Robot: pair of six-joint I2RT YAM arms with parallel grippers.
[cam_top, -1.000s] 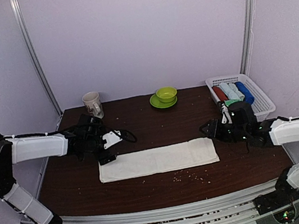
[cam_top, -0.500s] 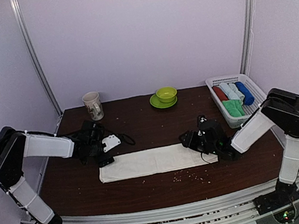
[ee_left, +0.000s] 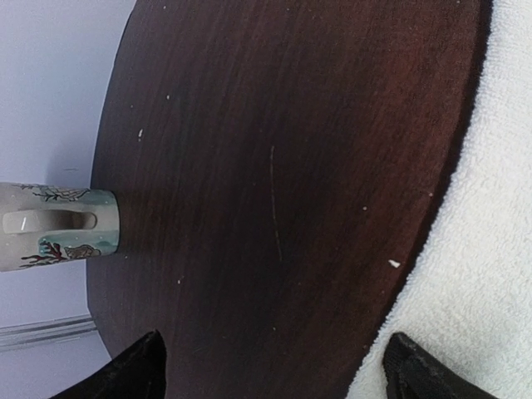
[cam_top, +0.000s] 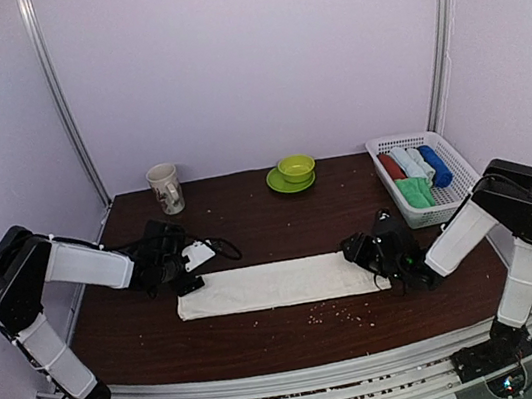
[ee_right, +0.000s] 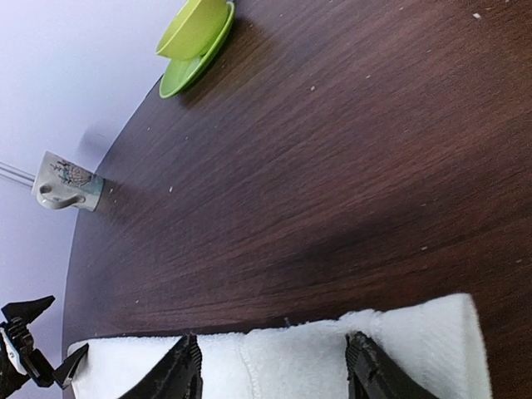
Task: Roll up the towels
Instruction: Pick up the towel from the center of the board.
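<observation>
One cream towel [cam_top: 280, 284] flat on table [cam_top: 251, 232]; green towel [cam_top: 414, 192] in basket [cam_top: 467, 190].

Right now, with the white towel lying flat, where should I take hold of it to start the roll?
Grip the cream-white towel at its right short end, coming low from the right with the right tool, which sits over that end. It lies as a long flat strip, so that thin edge should lift and roll leftward.
</observation>
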